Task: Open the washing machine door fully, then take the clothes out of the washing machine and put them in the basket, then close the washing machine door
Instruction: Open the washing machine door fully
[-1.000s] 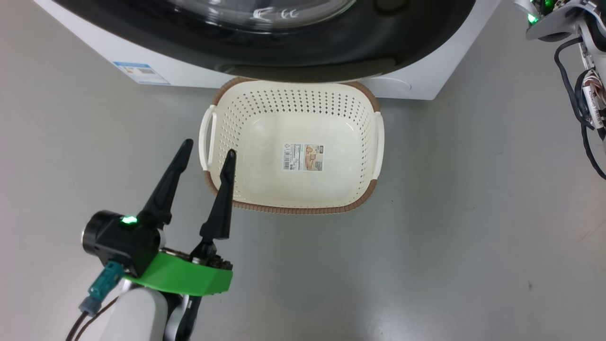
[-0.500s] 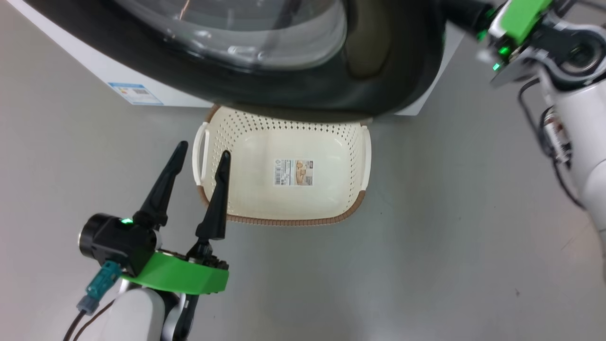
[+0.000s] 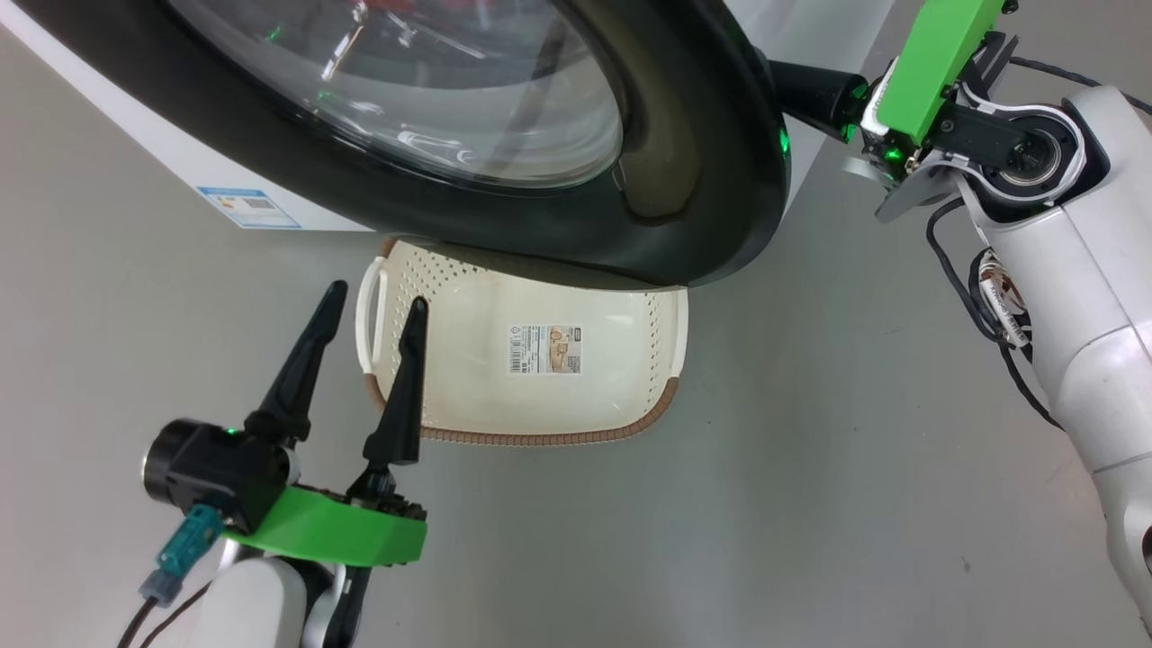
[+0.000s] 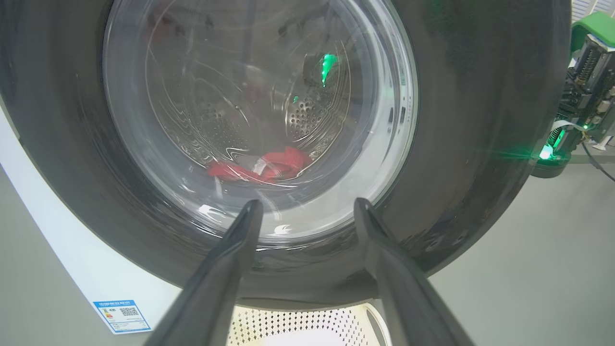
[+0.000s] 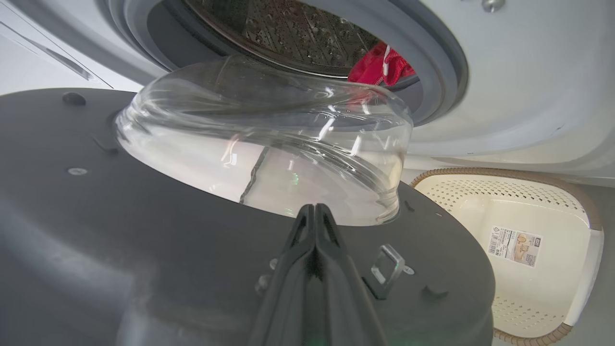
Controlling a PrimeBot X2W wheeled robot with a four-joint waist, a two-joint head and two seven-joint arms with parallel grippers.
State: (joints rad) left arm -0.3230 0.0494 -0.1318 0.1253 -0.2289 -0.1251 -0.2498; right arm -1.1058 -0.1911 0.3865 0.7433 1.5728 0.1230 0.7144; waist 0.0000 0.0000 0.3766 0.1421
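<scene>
The basket [image 3: 540, 438] sits on the floor [image 3: 810, 495] just in front of the washing machine [image 5: 519, 86], its far part under the half-open washing machine door [image 3: 702, 180]. The clothes [image 5: 382, 65] lie in the drum behind that door. The left gripper [image 3: 376, 294] hovers over the basket's left handle; the right gripper [image 5: 314, 207] is at the door's inner face.

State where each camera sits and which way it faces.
Head view: on the head, looking down at basket and washing machine door; left gripper open, right forearm.
Left wrist view: faces the door's outer glass, clothes behind; fingers apart.
Right wrist view: behind the door, facing its inner side and the washing machine; right gripper shut.
All share door and basket.
</scene>
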